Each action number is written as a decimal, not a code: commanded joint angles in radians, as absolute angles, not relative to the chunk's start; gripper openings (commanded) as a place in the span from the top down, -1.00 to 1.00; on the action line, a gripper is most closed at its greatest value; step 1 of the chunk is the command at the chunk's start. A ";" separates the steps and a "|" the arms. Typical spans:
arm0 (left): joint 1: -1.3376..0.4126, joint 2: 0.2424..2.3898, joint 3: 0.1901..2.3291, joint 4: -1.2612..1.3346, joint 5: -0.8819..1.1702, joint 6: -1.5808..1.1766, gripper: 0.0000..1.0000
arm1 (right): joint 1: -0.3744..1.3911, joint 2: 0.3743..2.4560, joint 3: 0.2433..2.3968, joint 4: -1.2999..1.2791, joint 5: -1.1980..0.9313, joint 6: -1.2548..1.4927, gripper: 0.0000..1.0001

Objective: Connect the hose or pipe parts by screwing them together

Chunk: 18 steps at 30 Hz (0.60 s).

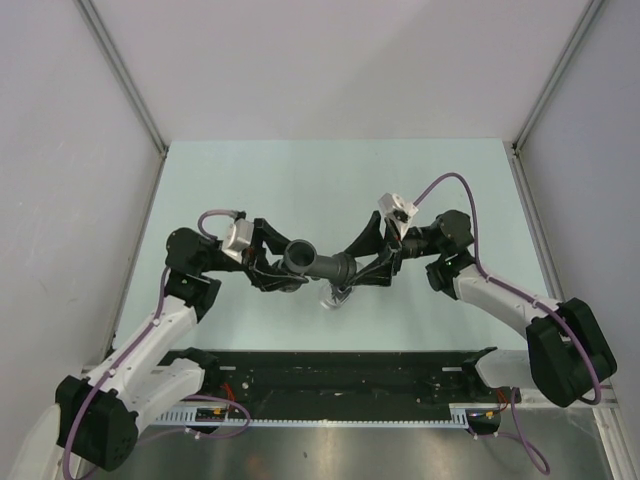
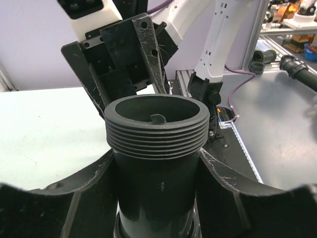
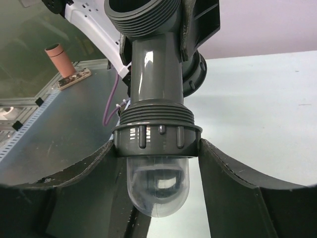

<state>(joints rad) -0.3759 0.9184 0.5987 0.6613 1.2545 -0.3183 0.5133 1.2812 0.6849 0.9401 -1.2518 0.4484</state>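
One dark grey pipe part (image 1: 322,265) hangs level above the table between both grippers. In the left wrist view its wide threaded mouth (image 2: 155,126) faces up, and my left gripper (image 2: 156,161) is shut on the smooth tube just under the threads. At the other end sits a ribbed threaded collar (image 3: 158,136) with a clear dome cap (image 3: 157,186) on it. My right gripper (image 3: 157,145) is shut on that collar, one finger on each side. From above, the left gripper (image 1: 285,262) and the right gripper (image 1: 362,268) face each other across the pipe.
The pale green table (image 1: 300,190) is walled at the left, right and back. A black rail (image 1: 330,385) runs along its near edge between the arm bases. A pinkish tube (image 3: 60,57) stands on the metal bench beyond the table. Purple cables (image 1: 455,185) loop off both wrists.
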 commanded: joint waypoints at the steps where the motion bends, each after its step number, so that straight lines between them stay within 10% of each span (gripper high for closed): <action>1: -0.416 0.945 0.577 0.574 1.318 -0.161 1.00 | 0.529 1.278 0.736 1.111 -1.190 0.578 1.00; 18: -0.443 0.901 0.584 0.488 1.316 0.118 1.00 | 0.508 1.388 0.776 1.443 -1.238 0.992 1.00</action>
